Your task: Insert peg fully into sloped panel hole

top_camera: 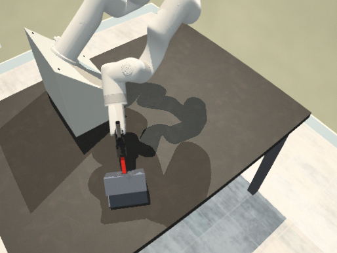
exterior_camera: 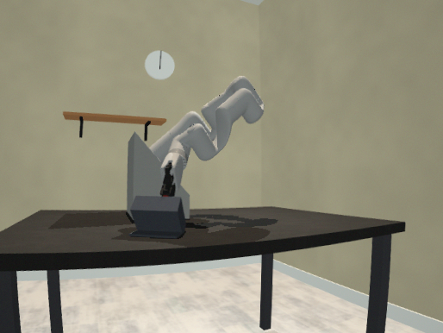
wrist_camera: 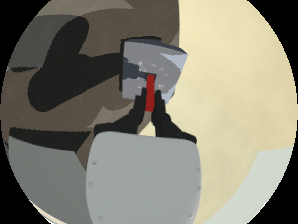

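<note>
The red peg (top_camera: pixel 123 164) is held between my black fingers, and its lower end meets the sloped top face of the grey panel block (top_camera: pixel 126 188). My gripper (top_camera: pixel 121 152) is shut on the peg's upper part, just above the block. In the wrist view the peg (wrist_camera: pixel 150 94) runs from my fingertips into the panel (wrist_camera: pixel 152 64); the hole itself is hidden by the peg. In the side view only a red speck of peg (exterior_camera: pixel 165 195) shows between my gripper (exterior_camera: pixel 167 188) and the block (exterior_camera: pixel 157 216).
The arm's white wedge-shaped base (top_camera: pixel 65 78) stands close behind the block. The dark table's front edge (top_camera: pixel 210 193) runs diagonally at the right. A wooden shelf (exterior_camera: pixel 114 117) and a clock (exterior_camera: pixel 159 65) hang on the back wall.
</note>
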`<state>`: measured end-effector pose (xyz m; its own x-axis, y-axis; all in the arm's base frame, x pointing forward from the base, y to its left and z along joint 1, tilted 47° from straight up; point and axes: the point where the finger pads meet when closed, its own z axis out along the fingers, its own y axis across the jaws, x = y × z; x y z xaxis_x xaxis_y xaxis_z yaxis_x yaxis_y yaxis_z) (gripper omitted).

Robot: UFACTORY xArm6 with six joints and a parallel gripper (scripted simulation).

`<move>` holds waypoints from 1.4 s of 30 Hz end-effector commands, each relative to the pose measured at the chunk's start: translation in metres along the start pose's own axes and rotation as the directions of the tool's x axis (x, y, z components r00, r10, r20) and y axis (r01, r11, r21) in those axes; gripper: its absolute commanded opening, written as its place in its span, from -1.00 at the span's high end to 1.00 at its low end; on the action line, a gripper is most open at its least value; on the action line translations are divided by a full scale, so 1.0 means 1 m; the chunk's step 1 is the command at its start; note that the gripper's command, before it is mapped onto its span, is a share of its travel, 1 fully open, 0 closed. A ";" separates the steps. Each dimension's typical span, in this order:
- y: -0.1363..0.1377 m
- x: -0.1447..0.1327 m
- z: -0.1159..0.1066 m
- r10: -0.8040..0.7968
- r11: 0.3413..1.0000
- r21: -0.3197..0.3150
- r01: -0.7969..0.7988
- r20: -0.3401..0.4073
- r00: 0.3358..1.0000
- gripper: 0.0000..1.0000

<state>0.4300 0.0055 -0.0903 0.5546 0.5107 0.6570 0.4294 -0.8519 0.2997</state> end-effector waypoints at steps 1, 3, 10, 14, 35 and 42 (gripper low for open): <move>0.001 0.000 0.003 0.000 1.000 -0.002 0.000 -0.001 1.000 1.00; 0.001 0.000 0.004 0.000 1.000 -0.002 0.000 -0.001 1.000 1.00; 0.001 0.000 0.007 0.000 1.000 -0.002 0.000 -0.001 1.000 1.00; 0.001 0.000 0.009 0.000 1.000 -0.002 0.000 -0.001 1.000 1.00; 0.001 0.000 0.021 0.000 1.000 -0.002 0.000 -0.001 1.000 1.00; 0.001 0.000 0.025 0.000 1.000 -0.002 0.000 -0.001 1.000 1.00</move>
<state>0.4466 0.0083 -0.1065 0.5545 0.5109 0.6569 0.4295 -0.8518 0.2999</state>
